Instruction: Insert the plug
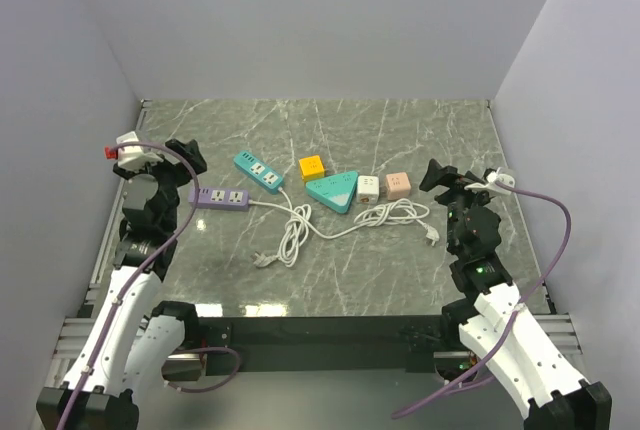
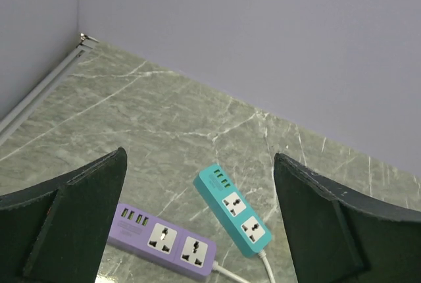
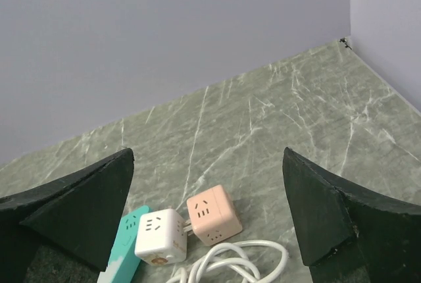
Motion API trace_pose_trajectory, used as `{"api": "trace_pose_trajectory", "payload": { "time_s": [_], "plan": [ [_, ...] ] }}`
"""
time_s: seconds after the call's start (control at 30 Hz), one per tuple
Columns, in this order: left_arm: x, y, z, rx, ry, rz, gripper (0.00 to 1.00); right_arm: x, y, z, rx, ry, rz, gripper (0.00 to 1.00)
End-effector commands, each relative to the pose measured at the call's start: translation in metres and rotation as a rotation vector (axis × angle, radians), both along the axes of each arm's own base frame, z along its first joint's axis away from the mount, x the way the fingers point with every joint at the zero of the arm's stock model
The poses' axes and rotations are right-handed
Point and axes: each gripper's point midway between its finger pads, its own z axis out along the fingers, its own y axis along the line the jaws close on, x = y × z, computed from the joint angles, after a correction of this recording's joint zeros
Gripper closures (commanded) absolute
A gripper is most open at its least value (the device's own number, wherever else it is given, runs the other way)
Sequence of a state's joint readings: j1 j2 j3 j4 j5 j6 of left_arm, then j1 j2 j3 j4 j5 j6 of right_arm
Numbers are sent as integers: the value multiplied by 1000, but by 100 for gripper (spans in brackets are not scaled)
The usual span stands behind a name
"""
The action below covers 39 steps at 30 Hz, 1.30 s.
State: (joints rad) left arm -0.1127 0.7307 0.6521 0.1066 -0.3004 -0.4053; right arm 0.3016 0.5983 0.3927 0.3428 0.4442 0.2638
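A purple power strip and a teal power strip lie at the left middle of the marble table; both show in the left wrist view, purple and teal. White cables run from them. One loose plug lies near the front middle, and another plug lies at the right. My left gripper is open and empty, raised left of the purple strip. My right gripper is open and empty, raised right of the pink cube.
A yellow cube socket, a teal triangular socket, a white cube and a pink cube sit in a row mid-table. In the right wrist view the white cube and pink cube touch, above a coiled cable. Walls enclose three sides.
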Motion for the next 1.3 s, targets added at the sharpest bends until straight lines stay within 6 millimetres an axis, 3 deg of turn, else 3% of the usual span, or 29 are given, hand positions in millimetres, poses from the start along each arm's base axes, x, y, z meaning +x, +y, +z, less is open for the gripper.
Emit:
{"api": "trace_pose_trajectory", "payload": {
  "time_s": [0.0,0.2,0.33,0.5,0.57,0.6,0.63,0.67,0.7,0.73,0.77,0.8,0.83,0.9,0.97,1.0,1.03,1.1,1.27],
  "plan": [
    [-6,8,20,-12,-59,45,1,-1,-2,24,12,-46,-11,0],
    [-11,24,9,-56,-59,141,1,6,2,22,-6,-4,1,2],
    [-10,22,5,-28,-64,129,1,19,21,22,-58,41,82,6],
    [-5,27,-2,-35,-19,162,1,40,79,23,-124,90,283,8],
    [-2,28,-6,-37,5,172,1,50,108,5,-168,156,342,9],
    [-1,27,-7,-38,9,166,1,55,119,15,-196,150,354,9],
    [0,25,-8,-34,13,157,1,62,137,-7,-238,216,376,9],
    [2,22,-8,-35,13,137,0,65,148,-11,-264,235,388,10],
    [3,21,-8,-39,13,134,0,72,159,1,-279,225,396,10],
    [4,20,-9,-43,15,129,1,80,173,-22,-311,292,413,10],
    [5,17,-10,-44,17,116,1,82,189,-28,-322,312,447,10],
    [6,15,-10,-49,16,103,1,91,202,-16,-310,297,468,11],
    [8,13,-12,-53,22,94,1,98,216,-41,-334,365,491,11],
    [10,6,-13,-57,28,59,0,113,245,-55,-336,405,539,12],
    [11,5,-13,-62,32,54,1,120,264,-67,-346,447,571,13],
    [10,6,-14,-60,36,62,0,128,275,-57,-328,433,579,13],
    [10,7,-13,-60,35,65,0,132,282,-83,-350,496,587,13],
    [8,7,-13,-63,31,70,1,143,299,-97,-347,525,609,13],
    [6,6,-10,-66,16,61,0,151,315,-122,-359,607,633,14]
  ]
}}
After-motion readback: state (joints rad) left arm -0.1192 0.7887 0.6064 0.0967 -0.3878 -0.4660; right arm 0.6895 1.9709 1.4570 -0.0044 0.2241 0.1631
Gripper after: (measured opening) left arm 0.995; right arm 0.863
